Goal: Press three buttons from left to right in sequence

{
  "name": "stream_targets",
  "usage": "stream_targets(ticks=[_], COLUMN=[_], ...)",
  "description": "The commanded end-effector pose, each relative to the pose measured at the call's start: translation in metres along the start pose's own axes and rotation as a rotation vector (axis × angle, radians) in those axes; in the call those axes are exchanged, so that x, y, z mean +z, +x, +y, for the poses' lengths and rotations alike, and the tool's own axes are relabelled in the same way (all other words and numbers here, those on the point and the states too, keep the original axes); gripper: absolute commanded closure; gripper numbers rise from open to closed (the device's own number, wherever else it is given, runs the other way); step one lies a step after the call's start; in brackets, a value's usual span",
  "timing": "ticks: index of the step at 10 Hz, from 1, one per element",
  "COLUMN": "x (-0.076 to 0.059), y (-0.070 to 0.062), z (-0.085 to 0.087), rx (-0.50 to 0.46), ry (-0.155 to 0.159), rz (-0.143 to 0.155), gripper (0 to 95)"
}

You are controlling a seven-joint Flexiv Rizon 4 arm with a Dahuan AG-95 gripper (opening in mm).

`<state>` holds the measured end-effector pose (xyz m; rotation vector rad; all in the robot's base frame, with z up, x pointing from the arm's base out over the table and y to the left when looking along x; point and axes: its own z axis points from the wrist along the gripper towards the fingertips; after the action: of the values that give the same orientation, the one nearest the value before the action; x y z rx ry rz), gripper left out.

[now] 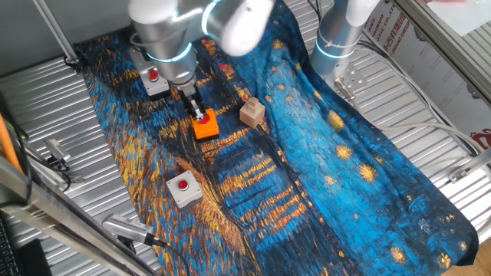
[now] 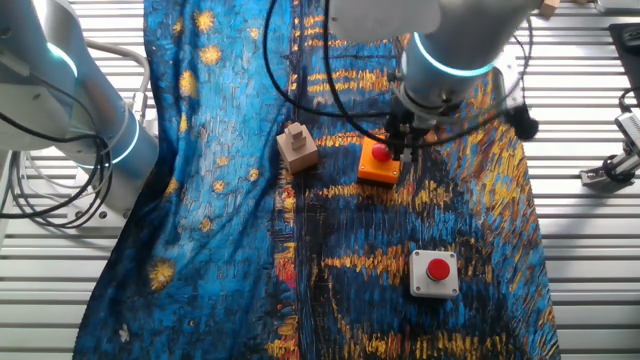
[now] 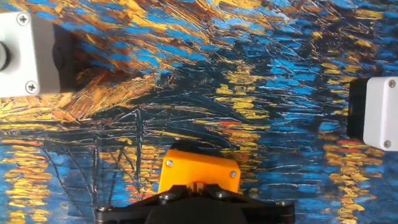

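Observation:
Three button boxes lie in a row on the painted cloth. The orange box (image 1: 204, 126) is the middle one; it also shows in the other fixed view (image 2: 380, 165) and in the hand view (image 3: 199, 171). My gripper (image 1: 199, 115) points straight down with its fingertips together just beside the orange box's red button (image 2: 381, 153); most of it is in view. One grey box with a red button (image 1: 153, 80) stands at the far end, another (image 1: 183, 188) at the near end. In the hand view they sit at the left edge (image 3: 25, 56) and the right edge (image 3: 379, 112). In the other fixed view only one grey box (image 2: 434, 272) shows.
A tan wooden block (image 1: 252, 113) stands on the cloth close beside the orange box, also seen in the other fixed view (image 2: 297, 148). A second robot arm's base (image 1: 337, 38) stands at the cloth's far edge. Metal slats surround the cloth (image 1: 322, 176).

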<state>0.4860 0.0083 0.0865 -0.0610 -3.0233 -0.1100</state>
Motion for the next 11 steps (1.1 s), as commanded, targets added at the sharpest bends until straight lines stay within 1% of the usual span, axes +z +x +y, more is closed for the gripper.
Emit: stream_targets(ticks=[1, 2, 3, 4, 5, 6, 8, 11], x=[-0.001, -0.015, -0.023, -0.031, -0.035, -0.037, -0.038, -0.033], y=[0.007, 0.012, 0.015, 0.019, 0.021, 0.023, 0.023, 0.02], z=[0.003, 0.005, 0.007, 0.009, 0.01, 0.011, 0.011, 0.011], rx=[-0.05, -0.058, -0.053, -0.045, -0.042, -0.039, -0.038, -0.039], ry=[0.134, 0.161, 0.156, 0.141, 0.138, 0.137, 0.139, 0.133], rz=[-0.037, -0.038, -0.038, -0.039, -0.041, -0.048, -0.054, -0.061], gripper=[95.0, 95.0, 95.0, 95.0, 95.0, 95.0, 95.0, 95.0])
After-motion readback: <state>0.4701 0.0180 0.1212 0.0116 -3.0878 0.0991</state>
